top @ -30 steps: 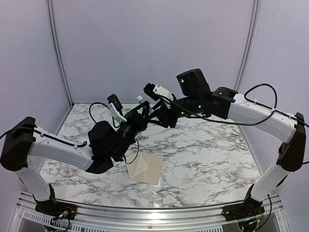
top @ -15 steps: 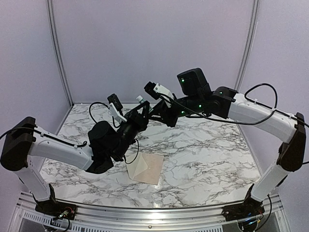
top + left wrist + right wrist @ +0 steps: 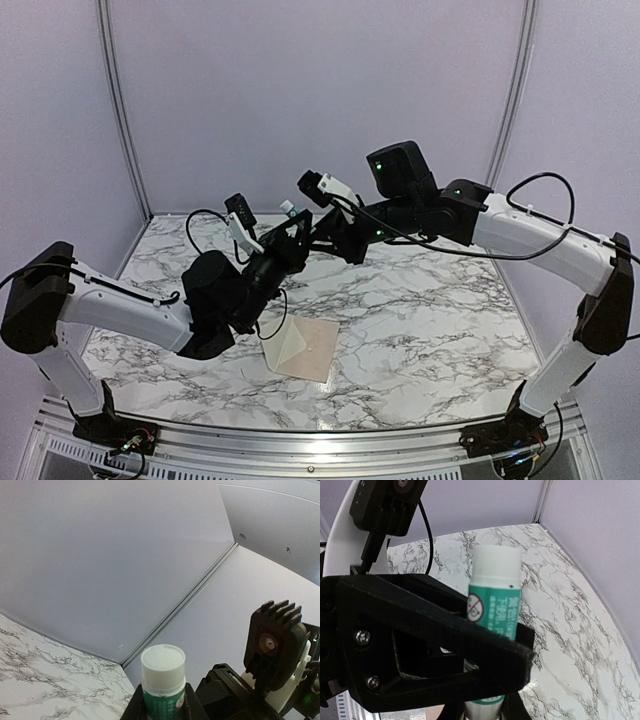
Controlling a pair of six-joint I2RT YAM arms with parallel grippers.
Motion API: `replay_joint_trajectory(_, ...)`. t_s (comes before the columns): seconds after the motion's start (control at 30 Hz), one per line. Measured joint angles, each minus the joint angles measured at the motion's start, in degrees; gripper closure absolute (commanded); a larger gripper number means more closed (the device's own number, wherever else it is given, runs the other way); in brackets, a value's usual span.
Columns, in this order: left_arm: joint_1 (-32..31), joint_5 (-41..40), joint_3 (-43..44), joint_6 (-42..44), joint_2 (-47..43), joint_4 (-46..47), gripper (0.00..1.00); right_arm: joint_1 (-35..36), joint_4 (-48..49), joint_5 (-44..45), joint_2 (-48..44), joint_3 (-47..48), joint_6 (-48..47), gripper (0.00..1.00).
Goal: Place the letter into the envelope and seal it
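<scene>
A green glue stick with a white cap (image 3: 163, 671) is held in the air between the two arms. My left gripper (image 3: 162, 701) is shut on its green body just below the cap. In the right wrist view the glue stick (image 3: 495, 605) passes behind the left gripper's black fingers (image 3: 445, 630). Its lower end sits between the fingers of my right gripper (image 3: 484, 711), which is shut on it. From above, both grippers meet at the stick (image 3: 287, 208). The cream envelope (image 3: 300, 347) lies flat on the marble table below them, its triangular flap to the left. The letter is hidden.
The marble table (image 3: 430, 320) is bounded by pale walls at the back and sides and a metal rail (image 3: 300, 440) at the near edge. A black cable (image 3: 275, 315) loops from the left arm just above the envelope.
My right gripper's jaws have closed on the lower end of the glue stick. It has also edged slightly left toward the left gripper. The left arm and the envelope stay put.
</scene>
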Motion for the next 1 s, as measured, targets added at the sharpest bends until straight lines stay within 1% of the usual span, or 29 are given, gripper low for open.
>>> replay_joint_trajectory(0.03,0.02,0.11,-0.07,0.0,-0.02,0.0,1.0,0.0,-0.02,0.0,0.0,0.0,0.0,1.0)
replay_joint_trajectory(0.17,0.09,1.6,-1.14,0.24,-0.66,0.15,1.0,-0.46,-0.72,-1.49,0.0,0.0,-0.15,0.99)
replay_joint_trajectory(0.23,0.09,2.99,-1.95,0.5,-1.38,0.22,1.0,-1.81,-0.85,-6.1,-0.02,-0.24,-0.2,0.98)
replay_joint_trajectory(0.3,0.28,5.66,-2.75,0.74,-2.34,0.24,1.0,-4.0,-0.74,-14.47,-0.04,-0.9,-0.15,0.93)
replay_joint_trajectory(0.4,-0.02,11.17,-3.32,0.92,-3.39,0.15,1.0,-8.55,1.64,-34.16,0.11,-3.78,2.36,0.93)
replay_joint_trajectory(0.43,-0.13,13.2,-3.48,0.92,-3.61,0.07,1.0,-9.57,3.21,-39.93,0.33,-5.03,4.28,0.91)
replay_joint_trajectory(0.47,-0.2,14.91,-3.61,0.9,-3.87,-0.09,1.0,-10.25,5.01,-44.5,0.63,-6.21,6.43,0.87)
replay_joint_trajectory(0.5,-0.2,16.15,-3.72,0.9,-4.0,-0.22,1.0,-10.64,6.64,-47.52,0.83,-7.13,8.13,0.81)
replay_joint_trajectory(0.53,-0.2,17.31,-3.8,0.9,-4.07,-0.33,1.0,-10.97,8.5,-50.21,0.96,-8.17,9.92,0.73)
replay_joint_trajectory(0.6,-0.2,18.6,-3.82,0.96,-4.09,-0.5,1.0,-11.3,10.47,-53.68,0.96,-9.44,12.26,0.6)
replay_joint_trajectory(0.63,-0.09,18.56,-3.93,1.01,-4.2,-0.48,1.0,-11.45,10.6,-54.31,0.92,-9.57,12.92,0.55)
replay_joint_trajectory(0.7,0.42,17.62,-4.13,1.29,-4.59,-0.48,1.0,-11.89,8.66,-53.72,0.26,-9.35,10.69,0.47)
replay_joint_trajectory(0.77,1.03,15.65,-4.13,1.51,-4.9,-0.44,1.0,-11.72,4.81,-48.39,-1.09,-8.9,7.26,0.44)
replay_joint_trajectory(0.87,1.44,12.7,-4.11,1.57,-4.94,-0.48,1.0,-10.12,1.9,-33.7,-4.02,-8.96,3.06,0.43)
replay_joint_trajectory(0.93,1.6,10.8,-3.93,1.55,-4.92,-0.5,1.0,-7.48,1.07,-20.9,-5.77,-8.98,0.87,0.43)
replay_joint_trajectory(1.0,1.6,9.18,-2.75,1.53,-4.37,-0.44,1.0,-5.55,0.83,-11.87,-6.19,-8.94,-0.26,0.43)
